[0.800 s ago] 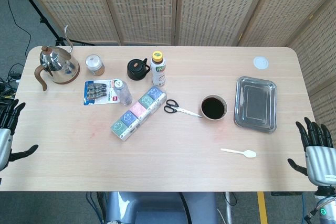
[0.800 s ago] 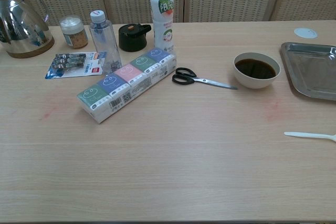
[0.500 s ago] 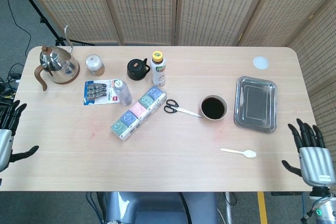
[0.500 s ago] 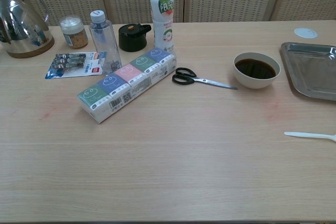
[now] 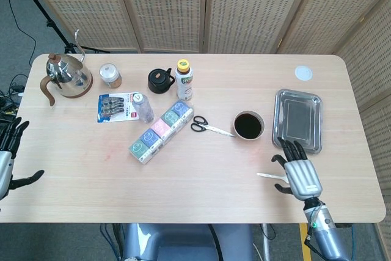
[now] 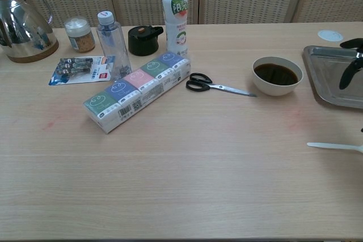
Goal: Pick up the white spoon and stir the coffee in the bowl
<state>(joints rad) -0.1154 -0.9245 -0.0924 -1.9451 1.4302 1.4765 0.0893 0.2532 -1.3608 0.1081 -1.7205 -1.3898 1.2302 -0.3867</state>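
A white spoon [image 5: 266, 176] [image 6: 334, 147] lies flat on the table near the front right, handle pointing left. My right hand [image 5: 297, 170] hovers over its bowl end with fingers spread, holding nothing; only dark fingertips [image 6: 347, 75] show at the right edge of the chest view. The beige bowl of dark coffee [image 5: 248, 126] [image 6: 276, 75] stands behind the spoon, left of the tray. My left hand [image 5: 8, 157] hangs open off the table's left edge, far from everything.
A steel tray [image 5: 297, 120] sits right of the bowl. Black-handled scissors [image 5: 209, 127] lie left of it. Further left are a row of tissue packs [image 5: 160, 130], two bottles [image 5: 184, 80], a black pot [image 5: 160, 80], a kettle [image 5: 66, 75], a jar [image 5: 110, 75] and a blister pack [image 5: 116, 107].
My right hand has swung in from beyond the table's right edge to above the spoon's bowl end. The spoon, bowl and left hand have not moved.
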